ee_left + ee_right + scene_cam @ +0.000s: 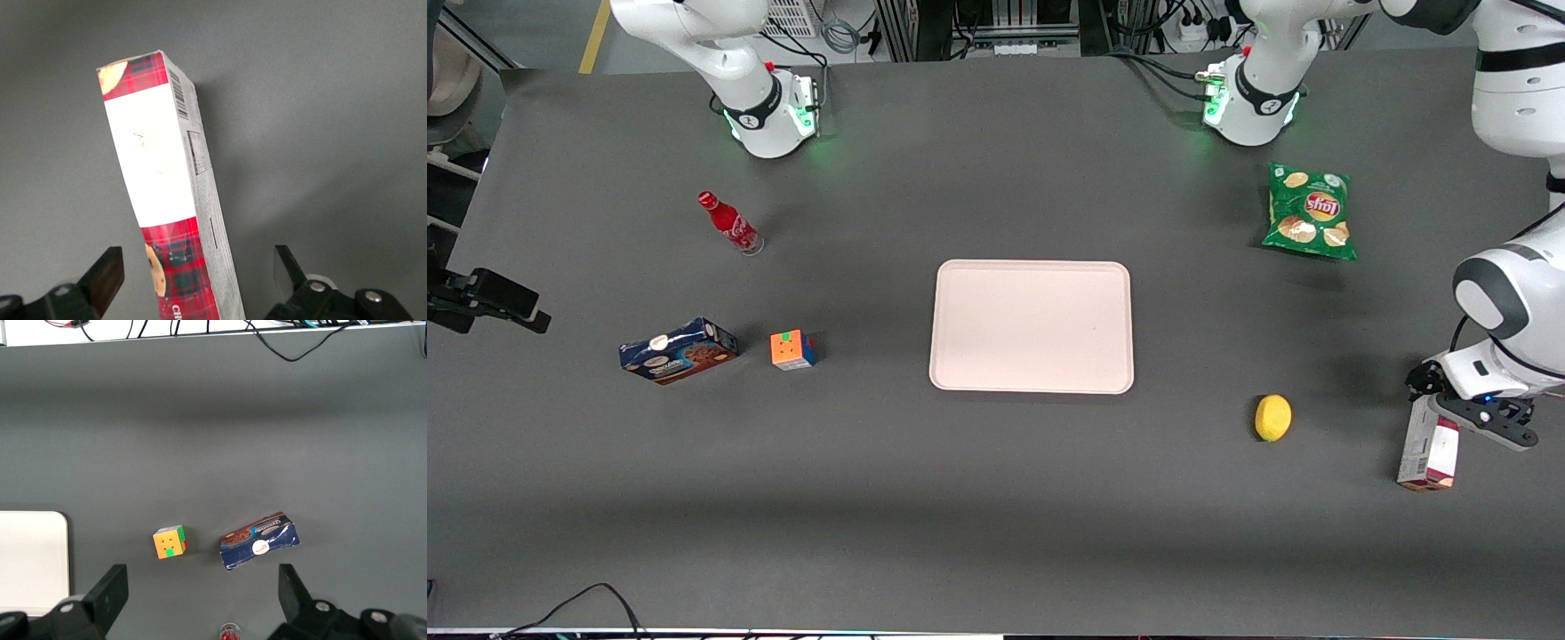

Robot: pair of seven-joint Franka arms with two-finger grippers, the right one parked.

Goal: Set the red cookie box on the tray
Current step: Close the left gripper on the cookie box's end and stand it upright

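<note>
From the front, the red box [1429, 452] lay at the working arm's end of the counter [996, 498], well apart from the tray [1032, 326], with the hand [1458, 418] low over its upper end. At the left wrist, the fingers [107, 273] stood spread either side of the box [167, 200], not yet touching. It looked a light, stiff carton, best pinched across its narrow width.

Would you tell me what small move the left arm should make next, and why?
Probably lower the gripper a little and close it on the red cookie box. The fingers stand open on either side of the box without touching it, and the box lies on the table, well away from the tray.
</note>
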